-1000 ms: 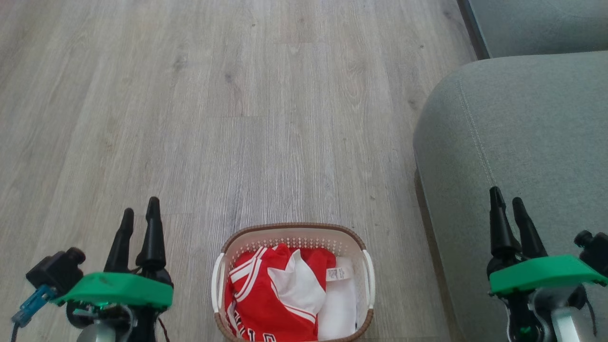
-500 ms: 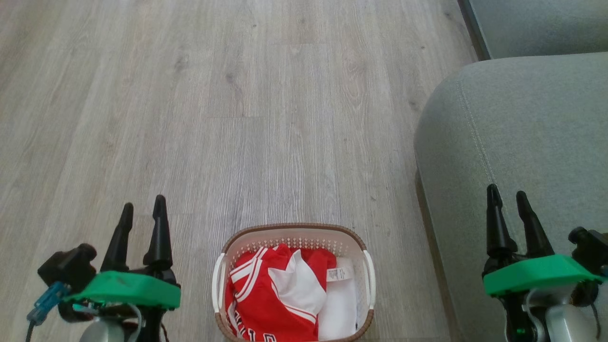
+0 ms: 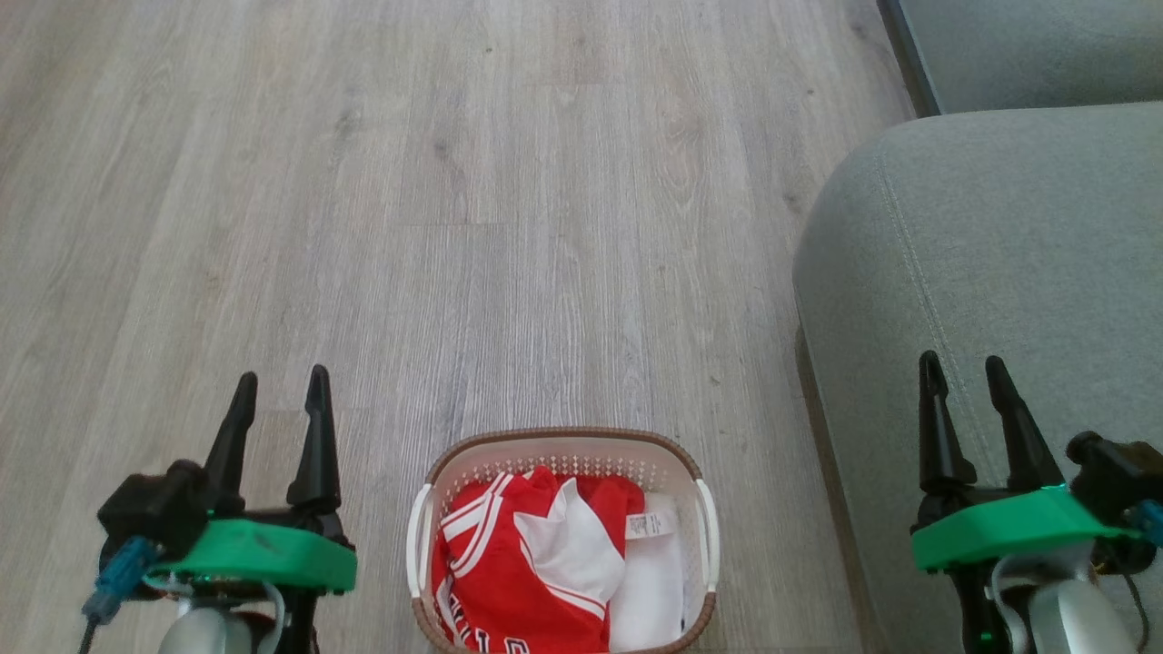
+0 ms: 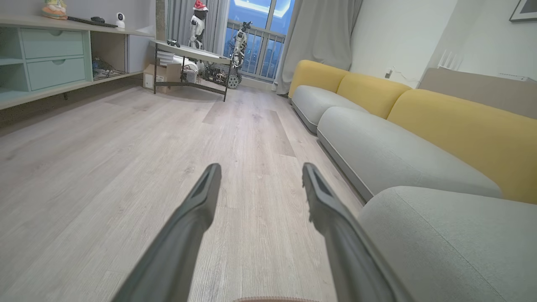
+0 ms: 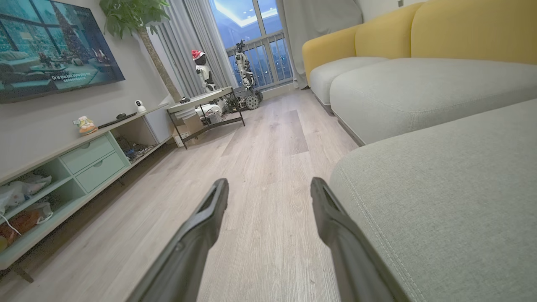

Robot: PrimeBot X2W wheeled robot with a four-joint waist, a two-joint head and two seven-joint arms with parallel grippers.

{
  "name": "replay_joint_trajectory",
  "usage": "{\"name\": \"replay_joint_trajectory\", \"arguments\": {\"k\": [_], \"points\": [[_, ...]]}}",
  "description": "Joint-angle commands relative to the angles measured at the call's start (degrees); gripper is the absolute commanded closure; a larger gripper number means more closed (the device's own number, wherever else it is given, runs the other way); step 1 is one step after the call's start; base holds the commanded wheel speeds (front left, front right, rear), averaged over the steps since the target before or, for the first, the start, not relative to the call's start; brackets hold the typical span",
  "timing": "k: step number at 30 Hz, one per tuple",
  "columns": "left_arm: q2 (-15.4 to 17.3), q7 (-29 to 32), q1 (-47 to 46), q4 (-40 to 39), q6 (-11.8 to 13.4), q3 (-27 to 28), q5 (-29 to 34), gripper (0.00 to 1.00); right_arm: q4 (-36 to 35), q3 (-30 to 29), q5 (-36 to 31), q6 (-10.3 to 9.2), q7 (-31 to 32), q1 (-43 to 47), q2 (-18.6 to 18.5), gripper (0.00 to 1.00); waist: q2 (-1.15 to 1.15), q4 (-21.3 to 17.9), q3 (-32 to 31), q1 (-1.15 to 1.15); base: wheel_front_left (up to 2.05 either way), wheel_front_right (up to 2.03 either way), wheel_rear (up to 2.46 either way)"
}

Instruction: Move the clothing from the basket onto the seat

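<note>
In your head view, the clothing (image 3: 509,563) lies in the basket (image 3: 563,436) on the floor (image 3: 454,227), near the seat (image 3: 999,254). Your left gripper (image 3: 283,374) and right gripper (image 3: 961,360) flank it, fingers spread, empty. Your left wrist view shows fingers parted over floor. Your right wrist view shows them parted beside the seat's corner.

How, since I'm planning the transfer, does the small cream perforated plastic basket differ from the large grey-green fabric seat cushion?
The cream basket is much smaller than the grey-green seat. The basket is perforated plastic with a brown woven-look rim; the seat is plain fabric with a stitched seam. The basket holds the red-and-white clothing; the seat's visible top bears none. Both have rounded corners.
</note>
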Motion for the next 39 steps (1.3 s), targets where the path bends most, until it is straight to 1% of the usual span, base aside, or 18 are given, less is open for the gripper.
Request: {"name": "replay_joint_trajectory", "arguments": {"k": [1, 19, 39], "points": [[0.89, -0.99, -1.96, -2.64, 0.35, 0.99, 2.06, 0.0, -2.53, 1.29, -1.92, -0.01, -0.86, -1.51, -0.71, 0.0, 0.0, 0.02, -0.02, 0.0, 0.0, 0.0, 0.0], [0.89, -4.17, -1.63, -3.43, 0.63, 0.34, 14.54, 0.0, -3.86, 2.0, -13.81, -0.01, -4.07, -1.34, -0.76, 0.0, 0.0, 0.17, -0.26, 0.0, 0.0, 0.0, 0.0], [0.75, -4.23, -1.78, -2.59, 0.38, 0.7, 14.02, 0.0, -3.46, 2.14, -13.54, -0.01, -4.13, -1.41, -0.76, 0.0, 0.0, -0.03, -0.46, 0.0, 0.0, 0.0, 0.0]]}}
